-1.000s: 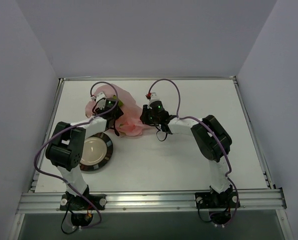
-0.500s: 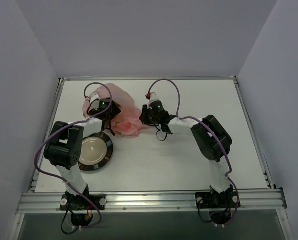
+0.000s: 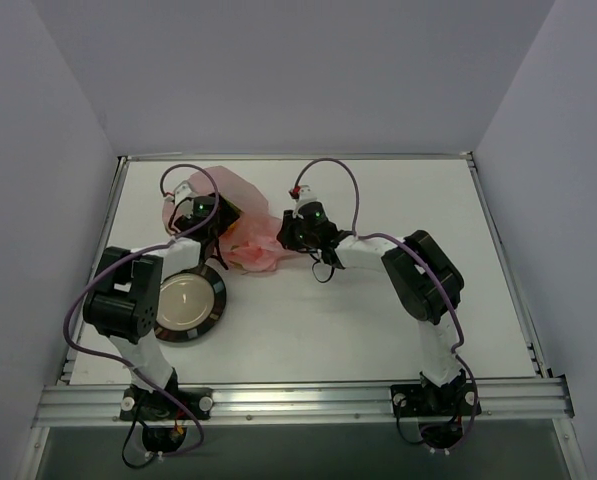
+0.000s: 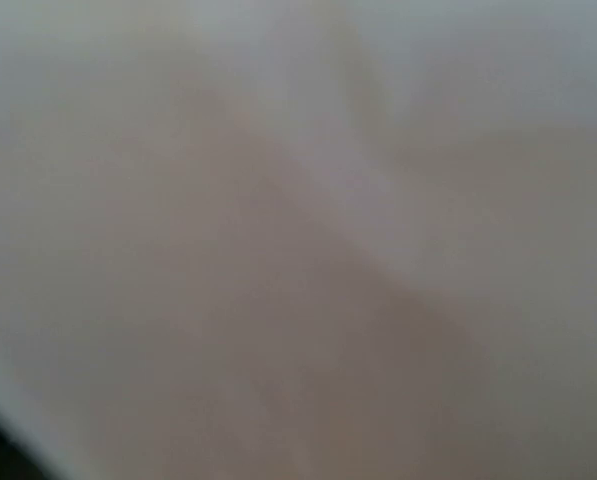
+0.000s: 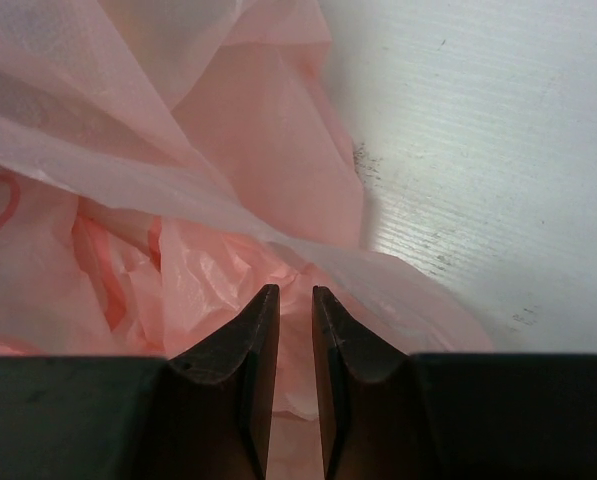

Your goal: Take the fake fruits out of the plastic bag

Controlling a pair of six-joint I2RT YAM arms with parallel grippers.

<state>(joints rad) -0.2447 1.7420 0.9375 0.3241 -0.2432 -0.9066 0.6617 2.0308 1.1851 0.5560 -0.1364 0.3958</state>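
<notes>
At the near left of the table (image 3: 378,200) sits a round dark-rimmed plate (image 3: 218,300). I see nothing on it. Just beyond it, the left pincer (image 3: 218,215) is pushed in against the plastic bag (image 3: 240,195). Its own camera shows only blurred film, so I cannot tell whether it is spread or clenched. The right pincer (image 5: 295,300) is clenched on a fold at the bag's near right edge, its fingers almost together.

The bag lies crumpled at the far left of the table. Its long axis runs from the far left down towards the right pincer. Which end holds the mouth I cannot tell, and I cannot make out the fake fruits, so they are probably inside.

My worry is that thin film. A hard pull by the right pincer could tear it, or drag the whole bundle along unopened. Round fruits spilling out fast might also roll away.
</notes>
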